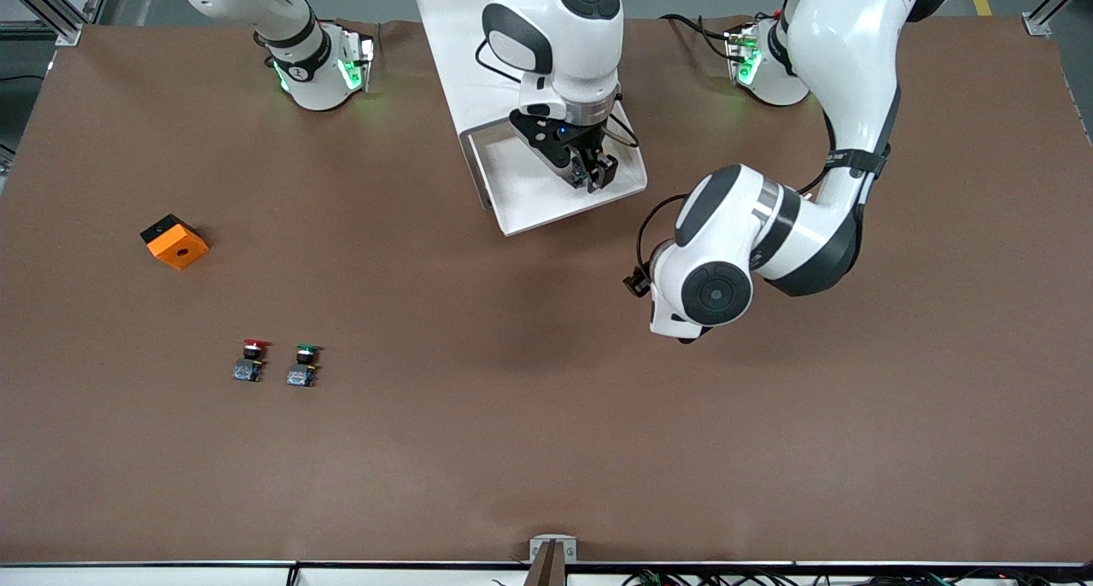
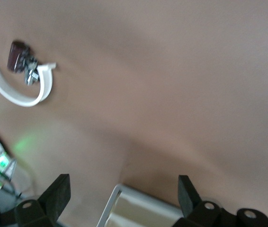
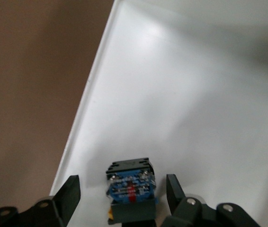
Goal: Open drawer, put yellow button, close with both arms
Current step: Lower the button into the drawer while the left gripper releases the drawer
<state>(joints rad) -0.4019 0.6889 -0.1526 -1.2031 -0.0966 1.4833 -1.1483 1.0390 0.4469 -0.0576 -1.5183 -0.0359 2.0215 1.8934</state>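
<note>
Between the spread fingers of the right gripper, lying on the white floor of the open drawer: the yellow button (blue-grey base showing, a sliver of yellow cap at its end). Farther off, over bare brown table beside the drawer: the left gripper, fingers wide apart, nothing between.

yellow button cap cut off (frame edge) | left pincer tips only

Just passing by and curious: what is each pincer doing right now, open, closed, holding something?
Right pincer: open over the white drawer, the yellow button between its fingers.
Left pincer: open, holding nothing.
</note>
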